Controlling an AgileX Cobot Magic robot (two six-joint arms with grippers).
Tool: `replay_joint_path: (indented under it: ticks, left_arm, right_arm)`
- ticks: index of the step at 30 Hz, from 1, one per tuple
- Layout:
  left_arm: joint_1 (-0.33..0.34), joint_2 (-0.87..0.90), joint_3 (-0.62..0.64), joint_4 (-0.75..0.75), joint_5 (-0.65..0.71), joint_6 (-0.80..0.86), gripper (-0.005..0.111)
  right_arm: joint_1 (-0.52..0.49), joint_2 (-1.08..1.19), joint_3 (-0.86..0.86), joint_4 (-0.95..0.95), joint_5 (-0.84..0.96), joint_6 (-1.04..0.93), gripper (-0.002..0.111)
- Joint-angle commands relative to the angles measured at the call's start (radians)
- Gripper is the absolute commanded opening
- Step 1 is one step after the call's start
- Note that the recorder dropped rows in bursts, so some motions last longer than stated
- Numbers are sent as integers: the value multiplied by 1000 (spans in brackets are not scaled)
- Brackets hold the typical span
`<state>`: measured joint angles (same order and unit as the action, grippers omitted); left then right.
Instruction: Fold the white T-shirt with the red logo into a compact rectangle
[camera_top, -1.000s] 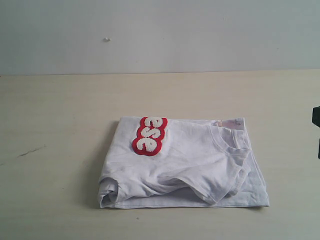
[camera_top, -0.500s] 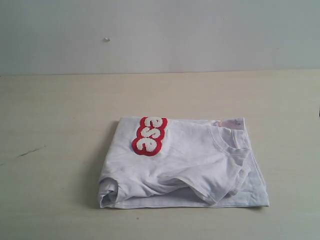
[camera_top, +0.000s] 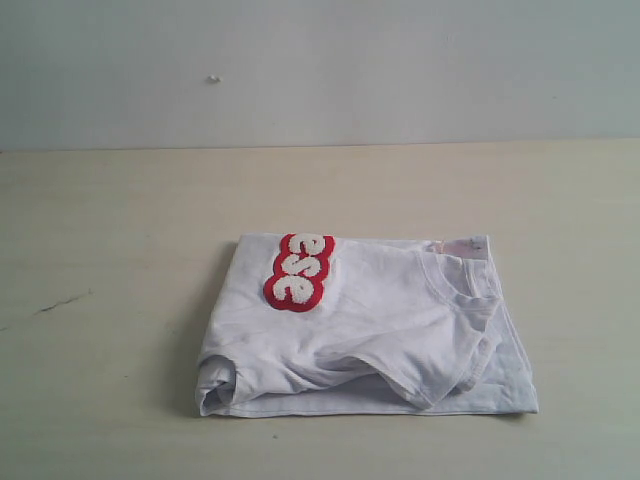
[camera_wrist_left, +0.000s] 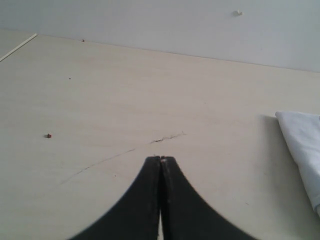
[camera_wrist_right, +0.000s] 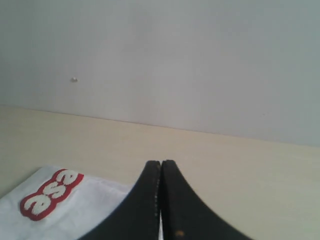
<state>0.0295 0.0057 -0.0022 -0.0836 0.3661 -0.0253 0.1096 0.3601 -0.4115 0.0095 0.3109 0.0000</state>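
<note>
The white T-shirt (camera_top: 370, 325) lies folded into a rough rectangle on the table, collar at its right side and a rumpled sleeve along the near edge. Part of the red logo (camera_top: 298, 271) shows on top near the far left corner, reading "ese". Neither arm appears in the exterior view. In the left wrist view my left gripper (camera_wrist_left: 160, 159) is shut with nothing in it, above bare table, and an edge of the T-shirt (camera_wrist_left: 302, 145) lies off to one side. My right gripper (camera_wrist_right: 161, 162) is shut and empty, with the T-shirt (camera_wrist_right: 80, 210) and logo (camera_wrist_right: 51, 194) below it.
The pale wooden table (camera_top: 110, 220) stretches around the shirt, with a dark scratch (camera_top: 62, 302) at the left. A grey wall (camera_top: 320, 70) rises behind the table. A small red speck (camera_wrist_left: 48, 135) lies on the tabletop in the left wrist view.
A dark part of the right arm stood at the right edge of the exterior view a second ago and has gone out of view. The shirt has not moved.
</note>
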Motion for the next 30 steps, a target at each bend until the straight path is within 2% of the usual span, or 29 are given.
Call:
replay_joint_path:
  ticks: [1, 10, 19, 25, 30]
  left_arm:
    - [2, -6, 2, -2, -4, -6, 0]
    - [2, -6, 2, -2, -4, -6, 0]
    - [2, -6, 2, -2, -4, -6, 0]
    - [2, -6, 2, -2, -4, -6, 0]
    - [2, -6, 2, -2, -4, -6, 0]
  right_arm:
    - [-36, -43, 7, -1, -5, 0, 0]
    - [-43, -133, 9, -10, 48, 0, 0]
    - [-43, -256, 168, -10, 50, 0, 0]
    - [-113, -262, 168, -10, 49, 0, 0]
    - [-129, -309, 176, 17, 60, 0, 0]
